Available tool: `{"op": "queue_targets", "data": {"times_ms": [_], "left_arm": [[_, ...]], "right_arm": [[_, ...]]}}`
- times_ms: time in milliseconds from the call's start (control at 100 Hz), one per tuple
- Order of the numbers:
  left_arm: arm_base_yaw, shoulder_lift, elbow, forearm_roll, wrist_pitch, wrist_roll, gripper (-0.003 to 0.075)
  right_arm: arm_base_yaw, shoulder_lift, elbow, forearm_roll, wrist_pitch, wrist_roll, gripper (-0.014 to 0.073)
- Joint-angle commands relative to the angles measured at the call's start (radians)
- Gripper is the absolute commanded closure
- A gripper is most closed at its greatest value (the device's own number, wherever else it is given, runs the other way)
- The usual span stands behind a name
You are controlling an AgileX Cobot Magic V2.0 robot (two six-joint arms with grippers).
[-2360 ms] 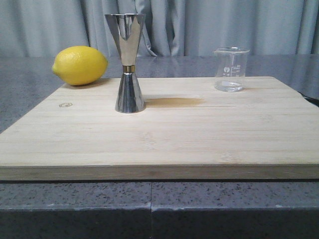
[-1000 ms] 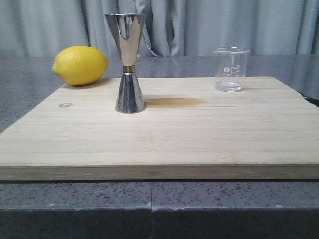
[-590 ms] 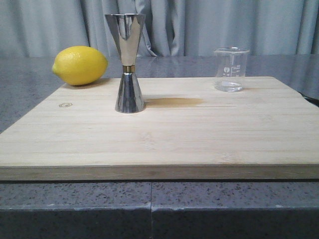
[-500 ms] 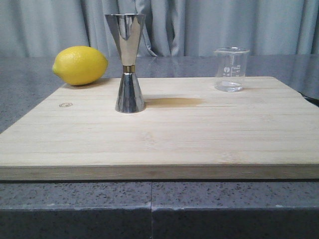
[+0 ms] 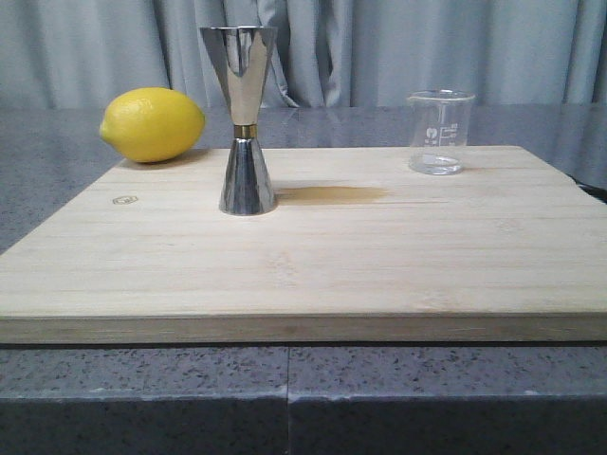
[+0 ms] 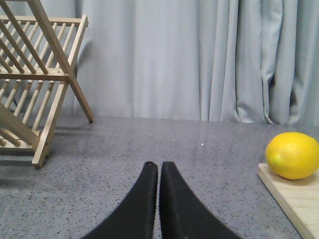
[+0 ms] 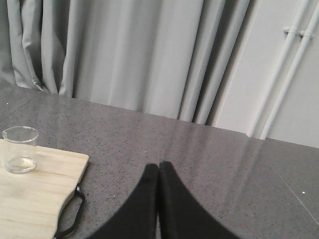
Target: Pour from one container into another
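The steel jigger (image 5: pixel 246 118) stands upright on the wooden board (image 5: pixel 313 261), with the small glass beaker (image 5: pixel 440 131) well apart at the board's far right corner, both set free-standing so either can be lifted and tipped; the beaker looks nearly empty. The left claw (image 6: pixel 158 174) and right claw (image 7: pixel 158 174) hover over bare tabletop (image 6: pixel 149 144), each clenched on nothing.

The glass beaker (image 5: pixel 440 131) carried white printed graduation marks and small characters on its side, but they were too small to read. The wooden board (image 5: pixel 313 256) had a small stamped logo (image 5: pixel 124 200) near its left corner, also not legible.
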Motion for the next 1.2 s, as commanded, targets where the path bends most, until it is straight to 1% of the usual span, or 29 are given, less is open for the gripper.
{"op": "queue_targets", "data": {"times_ms": [0,210,1190], "left_arm": [[-0.008,-0.023,0.028,-0.011,-0.057,0.001,0.0739],[-0.008,-0.023,0.028,-0.028,-0.021,0.001,0.0739],[-0.008,-0.023,0.028,-0.026,-0.021,0.001,0.0739]], "right_arm": [[-0.005,-0.008,-0.021,-0.014,-0.075,-0.005,0.0661],[-0.005,-0.008,-0.021,-0.014,-0.075,-0.005,0.0661],[-0.005,-0.008,-0.021,-0.014,-0.075,-0.005,0.0661]]}}
